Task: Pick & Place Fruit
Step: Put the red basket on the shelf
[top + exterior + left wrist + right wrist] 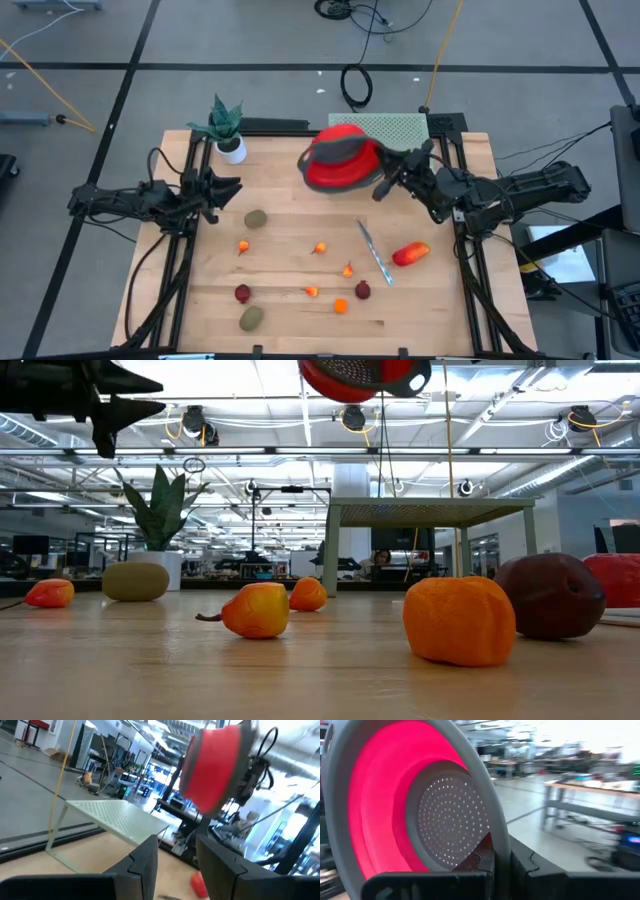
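Right of centre, toward the back of the wooden table [420, 310], the right gripper [388, 176] has its fingers [485, 857] pinched on the grey rim of a round red bowl [343, 158] and holds it lifted and tilted. The right wrist view alone shows the bowl's inside: a pink-lit wall and a grey floor pierced with small holes. The low view shows the bowl hanging clear above the table. At the far left the left gripper [232, 188] waits with fingers [145, 862] spread and nothing between them, near a small potted plant [227, 130].

All the fruit lies on the table. An olive-brown oval [256, 218] sits left of centre and a second one [251, 317] near the front edge. Two dark red balls [242, 293] [362, 290] and several tiny orange pieces [340, 306] lie scattered between and to the right of them. A larger elongated red-orange piece [410, 254] lies to the right, just beside a slim silver-blue knife [375, 254]. The low view shows the orange pieces' lumpy skin.
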Controlling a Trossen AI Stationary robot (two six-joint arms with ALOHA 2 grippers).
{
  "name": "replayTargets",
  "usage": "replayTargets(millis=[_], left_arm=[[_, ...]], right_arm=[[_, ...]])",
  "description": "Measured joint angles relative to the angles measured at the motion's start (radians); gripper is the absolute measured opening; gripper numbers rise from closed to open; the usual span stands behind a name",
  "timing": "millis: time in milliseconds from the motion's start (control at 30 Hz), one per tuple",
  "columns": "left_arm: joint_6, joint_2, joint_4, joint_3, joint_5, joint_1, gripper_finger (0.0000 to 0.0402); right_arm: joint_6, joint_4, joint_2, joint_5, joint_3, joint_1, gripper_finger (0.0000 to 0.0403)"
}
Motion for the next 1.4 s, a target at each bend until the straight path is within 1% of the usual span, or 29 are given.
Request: replayTargets(millis=[100, 200, 367, 567, 667, 767, 867, 1067, 1167, 1233, 1400], left_arm=[[-0.047, 0.027, 0.038, 0.0, 0.0, 0.0, 0.0134], [-0.061, 0.085, 0.106, 0.0, 0.0, 0.0, 0.0134], [-0.052, 0.236, 0.301, 0.0, 0.0, 0.0, 0.0134], [0.035, 0.439, 0.582, 0.001, 0.0, 0.0, 0.0134], [0.091, 0.523, 0.648, 0.038, 0.0, 0.0, 0.0134], [0.152, 0.596, 0.649, 0.107, 0.0, 0.0, 0.0134], [0.246, 0.677, 0.644, 0.2, 0.0, 0.0, 0.0134], [0.448, 0.825, 0.557, 0.405, -0.013, 0.0, 0.0134], [0.531, 0.898, 0.485, 0.503, -0.068, 0.0, 0.0134], [0.576, 0.944, 0.45, 0.562, -0.126, 0.0, 0.0134], [0.617, 1.064, 0.395, 0.684, -0.334, 0.009, 0.0134]], right_arm=[[-0.027, 0.037, 0.002, 0.078, 0.0, -0.009, 0.0008], [-0.019, 0.059, 0.002, 0.117, 0.001, -0.035, 0.0008], [-0.026, 0.091, 0.001, 0.184, 0.001, -0.084, 0.0008], [-0.028, 0.089, 0.001, 0.254, 0.001, -0.143, 0.0009], [-0.028, 0.089, 0.001, 0.265, 0.001, -0.16, 0.0012], [-0.028, 0.089, 0.001, 0.264, 0.001, -0.167, 0.001], [-0.031, 0.088, 0.001, 0.262, 0.001, -0.169, 0.0009], [-0.044, 0.088, 0.001, 0.261, 0.001, -0.168, 0.0009], [-0.043, 0.088, 0.001, 0.25, 0.001, -0.169, 0.001], [-0.043, 0.093, 0.001, 0.226, 0.001, -0.169, 0.001], [-0.043, 0.109, 0.001, 0.184, 0.001, -0.168, 0.001]])
